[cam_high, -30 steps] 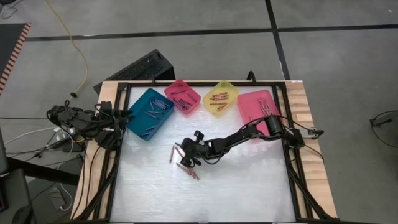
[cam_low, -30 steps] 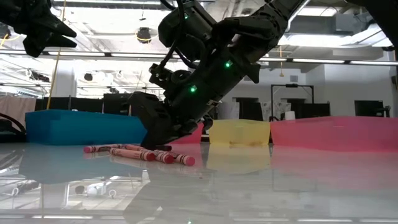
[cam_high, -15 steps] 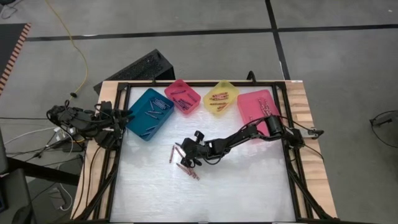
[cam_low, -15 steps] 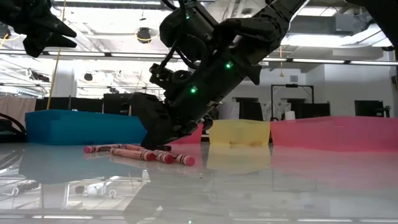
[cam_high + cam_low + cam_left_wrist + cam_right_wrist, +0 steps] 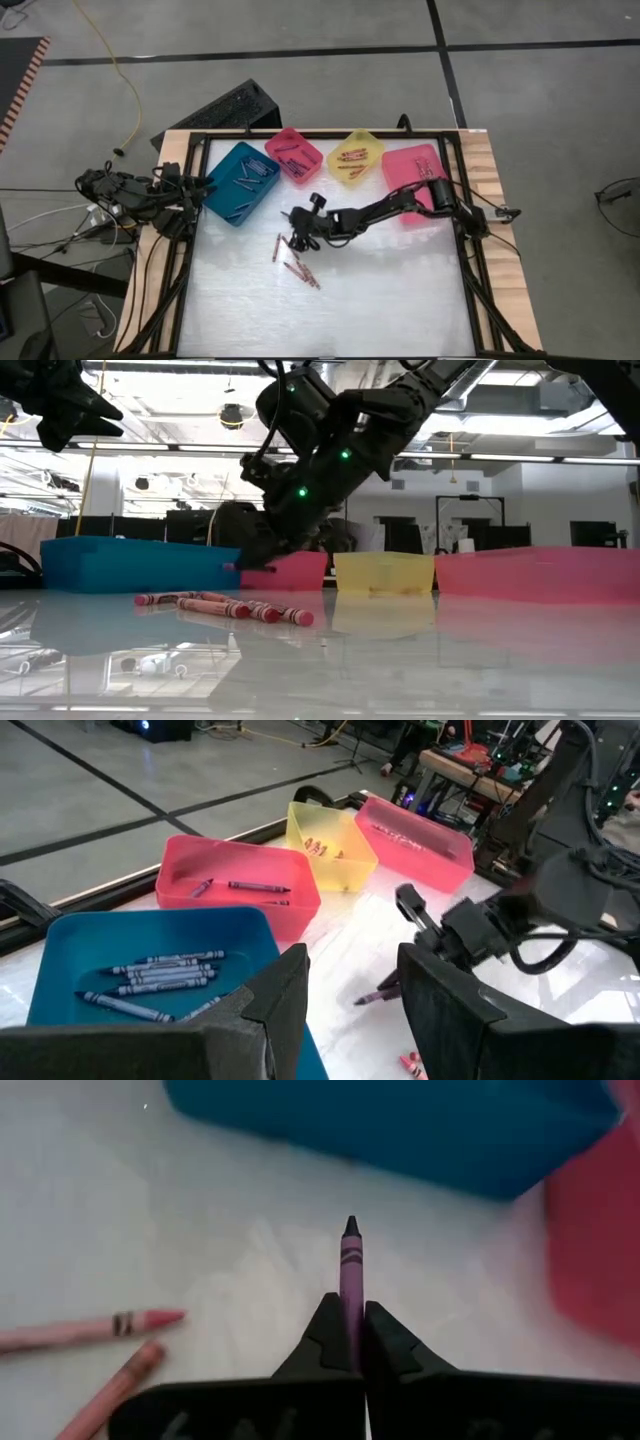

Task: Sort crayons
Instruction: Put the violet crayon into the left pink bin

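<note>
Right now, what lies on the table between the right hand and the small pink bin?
Nothing: in the high view, only bare white table separates the right hand, shut on a purple crayon, from the small pink bin.

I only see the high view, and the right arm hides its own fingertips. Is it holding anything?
Observer: Yes, the right gripper is shut on a purple crayon.
Operator: Clear of the table?
Observer: Low view: it is in the air, above the red crayons lying on the table.
Operator: What's in the small pink bin?
Observer: The idle left gripper's camera shows dark purple crayons there.
</note>
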You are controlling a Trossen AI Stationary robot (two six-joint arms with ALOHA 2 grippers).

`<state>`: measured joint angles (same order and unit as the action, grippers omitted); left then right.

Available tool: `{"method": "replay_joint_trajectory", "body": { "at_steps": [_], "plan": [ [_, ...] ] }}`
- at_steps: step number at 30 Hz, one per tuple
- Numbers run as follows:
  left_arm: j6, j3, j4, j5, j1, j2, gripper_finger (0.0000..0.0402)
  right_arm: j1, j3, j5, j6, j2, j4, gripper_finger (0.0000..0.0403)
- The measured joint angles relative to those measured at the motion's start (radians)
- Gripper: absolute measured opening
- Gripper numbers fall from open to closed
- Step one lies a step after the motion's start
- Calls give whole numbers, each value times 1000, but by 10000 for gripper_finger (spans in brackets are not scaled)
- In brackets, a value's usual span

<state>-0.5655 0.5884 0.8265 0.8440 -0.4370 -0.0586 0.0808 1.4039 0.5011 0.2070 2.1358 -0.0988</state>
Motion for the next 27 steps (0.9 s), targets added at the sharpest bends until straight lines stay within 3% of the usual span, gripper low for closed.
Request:
{"method": "replay_joint_trajectory", "body": {
  "at_steps": [17, 23, 27],
  "plan": [
    [0, 0, 0, 0, 0, 0, 145, -187, 152, -2, -335, -55, -8, 5],
    [0, 0, 0, 0, 0, 0, 145, -275, 162, -20, -333, -55, -2, 5],
    [0, 0, 0, 0, 0, 0, 145, -329, 162, -81, -234, -55, 31, 5]
  ]
}}
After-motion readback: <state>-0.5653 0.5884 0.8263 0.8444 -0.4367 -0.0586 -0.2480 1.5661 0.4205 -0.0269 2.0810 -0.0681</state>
